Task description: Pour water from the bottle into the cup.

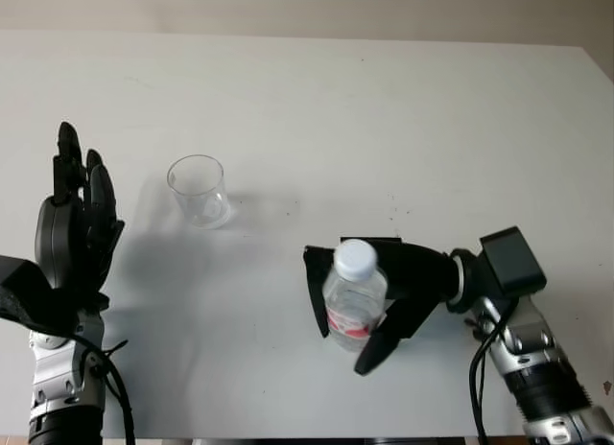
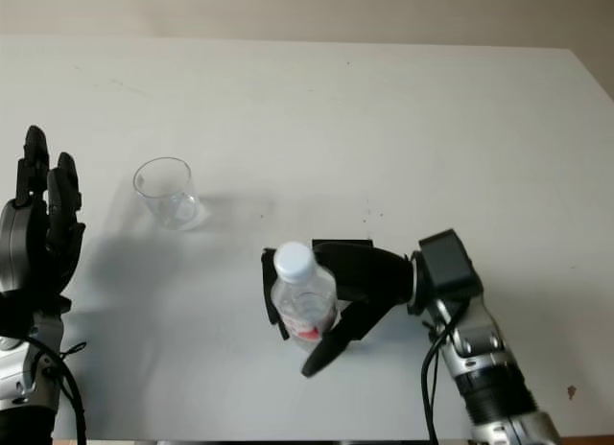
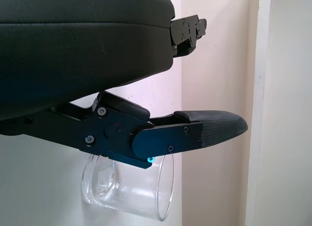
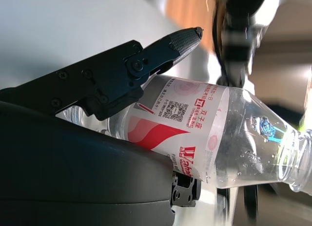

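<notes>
Clear cup empty; right hand grips capped bottle nearby, pour pending; left hand open beside cup.

We see the right hand covering the bottle's lower body; the cup's base lies within the left wrist picture.

Bare white table lies between the clear cup and the capped bottle, leaving an open lane. The left hand, open, stands just beside the cup's outer side.
</notes>
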Controlling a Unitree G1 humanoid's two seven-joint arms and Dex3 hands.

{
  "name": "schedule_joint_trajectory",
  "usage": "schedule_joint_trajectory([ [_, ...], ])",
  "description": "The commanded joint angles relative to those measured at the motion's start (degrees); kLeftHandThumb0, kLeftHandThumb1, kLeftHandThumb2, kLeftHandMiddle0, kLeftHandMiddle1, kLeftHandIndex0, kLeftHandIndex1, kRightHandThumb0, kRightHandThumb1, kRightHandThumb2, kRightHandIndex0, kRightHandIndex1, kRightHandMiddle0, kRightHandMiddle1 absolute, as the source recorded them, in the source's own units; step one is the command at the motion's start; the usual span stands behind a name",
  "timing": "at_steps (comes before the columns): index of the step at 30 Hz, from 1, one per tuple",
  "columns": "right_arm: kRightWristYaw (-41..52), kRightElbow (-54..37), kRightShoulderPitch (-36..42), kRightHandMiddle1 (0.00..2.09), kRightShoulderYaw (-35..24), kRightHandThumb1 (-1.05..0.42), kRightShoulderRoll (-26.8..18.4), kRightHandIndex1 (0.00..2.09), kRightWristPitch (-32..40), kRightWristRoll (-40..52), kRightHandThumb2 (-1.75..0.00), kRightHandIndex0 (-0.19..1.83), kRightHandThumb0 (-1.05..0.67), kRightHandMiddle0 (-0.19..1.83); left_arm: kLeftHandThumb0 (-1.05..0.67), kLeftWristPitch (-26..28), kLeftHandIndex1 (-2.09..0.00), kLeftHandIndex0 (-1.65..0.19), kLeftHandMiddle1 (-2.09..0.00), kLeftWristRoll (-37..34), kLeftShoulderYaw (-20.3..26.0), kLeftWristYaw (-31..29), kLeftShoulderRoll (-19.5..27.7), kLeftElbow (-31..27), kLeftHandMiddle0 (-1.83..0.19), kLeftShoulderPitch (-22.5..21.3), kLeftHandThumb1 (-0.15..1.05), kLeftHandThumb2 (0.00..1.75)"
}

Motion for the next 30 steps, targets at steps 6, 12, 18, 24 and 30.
schedule_joint_trajectory([
  [6,-16.68,-3.42,3.99,2.09,-2.2,-1.05,5.15,2.09,-5.44,-5.34,-0.1,0.15,-0.45,-0.06,-0.78,-0.09,-0.05,0.18,-0.05,-0.35,0.11,-0.3,-0.14,-1.48,0.15,1.49,1.05,0.54],
  [12,-28.7,1.49,-0.08,2.09,-3.13,-1.05,6.9,2.09,-12.77,-12.99,-0.23,0.53,-0.34,0.19,-0.77,0.07,-0.05,0.18,-0.05,-0.33,-0.14,-0.25,-0.45,-1.91,0.16,1.9,1.05,0.55],
  [18,-34.68,10.71,-11.52,2.09,-4.17,-1.05,8.32,2.09,-13.96,-14.62,-0.28,0.54,-0.24,0.14,-0.76,0.38,-0.05,0.18,-0.05,0.61,-0.66,0.57,-0.79,-1.94,0.16,1.74,1.05,0.57],
  [24,-46.82,31.79,-31.34,2.09,-2.69,-1.05,8.62,2.09,-16.07,-24.2,-0.32,1.09,-0.09,0.52,-0.76,0.78,-0.05,0.17,-0.05,-0.17,-0.74,0.56,-1.17,-2.05,0.16,1.99,1.05,0.56],
  [30,-59.92,50.38,-47.25,2.09,2.45,-1.04,10.79,2.09,-14.86,-34.25,-0.21,1.3,-0.04,1.15,-0.77,0.06,-0.07,0.15,-0.06,0.3,-0.98,0.88,-1.75,-0.91,0.15,1.69,1.05,0.53],
])
